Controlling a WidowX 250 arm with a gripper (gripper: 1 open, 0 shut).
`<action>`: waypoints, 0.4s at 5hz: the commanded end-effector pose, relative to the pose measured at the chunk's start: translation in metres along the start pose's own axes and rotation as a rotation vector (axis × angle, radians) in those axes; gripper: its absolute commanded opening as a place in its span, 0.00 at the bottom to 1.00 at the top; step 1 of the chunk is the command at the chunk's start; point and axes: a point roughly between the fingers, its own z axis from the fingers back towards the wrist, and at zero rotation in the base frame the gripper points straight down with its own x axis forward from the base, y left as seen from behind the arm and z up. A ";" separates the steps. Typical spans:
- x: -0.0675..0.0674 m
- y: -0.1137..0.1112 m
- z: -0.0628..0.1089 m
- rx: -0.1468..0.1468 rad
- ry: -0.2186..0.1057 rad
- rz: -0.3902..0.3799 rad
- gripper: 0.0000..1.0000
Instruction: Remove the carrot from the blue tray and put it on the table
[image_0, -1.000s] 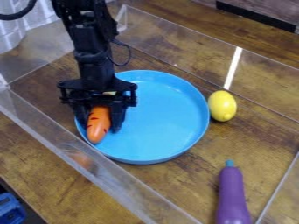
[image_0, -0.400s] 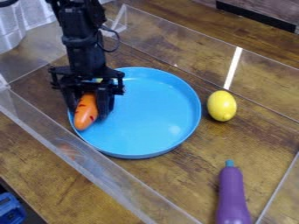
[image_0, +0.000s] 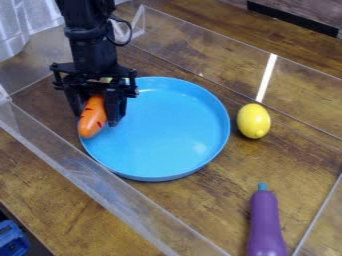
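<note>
My gripper (image_0: 94, 108) points straight down at the left rim of the blue tray (image_0: 174, 135) and is shut on the carrot (image_0: 91, 119). The carrot is small and orange; it hangs between the black fingers, lifted off the tray floor, over the tray's left edge. Its green top is hidden up between the fingers. The tray is a large round bright-blue dish lying on the dark wood table (image_0: 187, 50), with nothing else in it.
A yellow lemon (image_0: 254, 121) lies on the table just right of the tray. A purple eggplant (image_0: 265, 225) lies at the front right. Clear acrylic walls (image_0: 54, 150) run along the table's left and back edges, close to the gripper.
The gripper has risen and moved left and back with the carrot, from over the tray's lower-left floor to over its left rim. Lemon and eggplant have not moved.
</note>
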 end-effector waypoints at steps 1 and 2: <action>0.015 0.009 0.030 0.016 -0.112 -0.010 0.00; 0.017 0.013 0.031 0.041 -0.127 -0.024 0.00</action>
